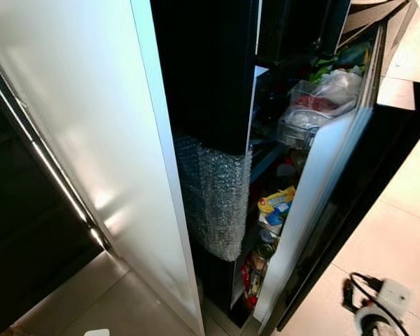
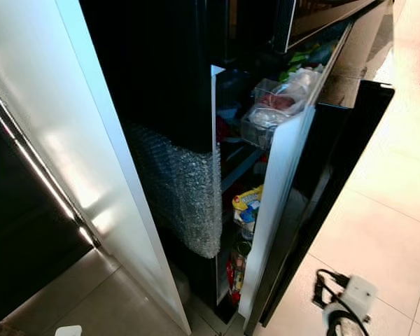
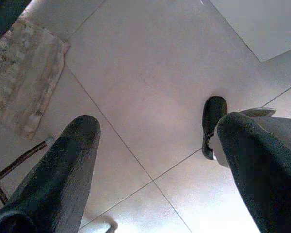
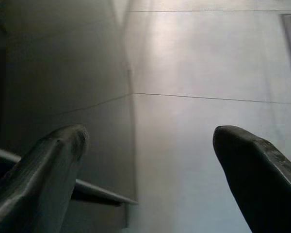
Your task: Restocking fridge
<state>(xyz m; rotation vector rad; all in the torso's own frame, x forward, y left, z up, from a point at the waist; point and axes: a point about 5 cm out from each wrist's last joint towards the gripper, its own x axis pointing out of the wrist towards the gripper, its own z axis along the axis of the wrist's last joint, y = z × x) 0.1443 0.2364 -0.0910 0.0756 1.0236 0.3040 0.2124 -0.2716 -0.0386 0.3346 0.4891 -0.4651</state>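
— Head views? 
— The fridge [image 1: 217, 105] stood ajar, its door [image 1: 315, 203] edge leaving a narrow gap beside packed shelves; tiled floor [image 2: 385, 210] lay open at right.

— Wrists? 
— The left hand [image 3: 155, 145] and right hand [image 4: 145, 141] both hung spread wide, empty, above floor.

A tall white panel [image 1: 91, 140] stands on the left side, shiny with light on it. Next to it is a black fridge [image 1: 203, 70] with a patch of bubble wrap [image 1: 213, 196] stuck on its front. The fridge door [image 1: 315, 203] is open only a little. In the gap you can see shelves full of food. Up high sits a clear box with something red inside [image 1: 311, 105], with a plastic bag [image 1: 339, 87] and green things [image 1: 336, 63] near it. Lower down is a yellow packet [image 1: 276, 199], and near the bottom a red packet [image 1: 248, 280]. Above the pale tiled floor [image 1: 399, 231], bottom right, hangs the robot's white right gripper with a black cord [image 1: 378, 297].
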